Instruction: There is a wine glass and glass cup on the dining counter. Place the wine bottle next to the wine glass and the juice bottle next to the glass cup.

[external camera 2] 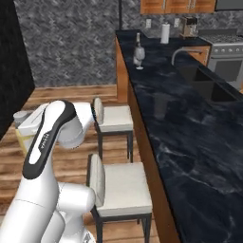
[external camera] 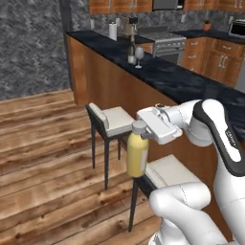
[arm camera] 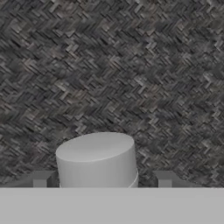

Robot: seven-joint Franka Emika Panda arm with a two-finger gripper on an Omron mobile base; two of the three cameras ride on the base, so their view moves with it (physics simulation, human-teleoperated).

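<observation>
A: What's the gripper point(external camera: 142, 135) doing?

B: It's clamped on the juice bottle point(external camera: 137, 154), gripping it just under the white cap point(external camera: 139, 126). The yellow body hangs upright below the hand, out in the air over the wooden floor point(external camera: 43, 158). In the hand view the cap point(arm camera: 97, 159) sits right between the two finger tips point(arm camera: 39, 178), with the grey herringbone wall point(arm camera: 112, 65) straight ahead of it.

A: And around it?

B: Just beyond the bottle stands a stool point(external camera: 109, 121) with a pale cushion, a second stool point(external camera: 167, 172) close beneath the hand on the counter side. Both are tucked against the wooden front of the dining counter point(external camera: 182, 81), whose black marbled top runs past the gripper on that side and higher than it.

A: The other items?

B: Far ahead of the gripper, near the far end of that counter, the wine bottle point(external camera: 131, 51) and the wine glass point(external camera: 139, 56) stand upright just beside each other. From the right base view the same pair point(external camera 2: 138, 47) shows near the counter's edge. The glass cup I can't make out.
</observation>
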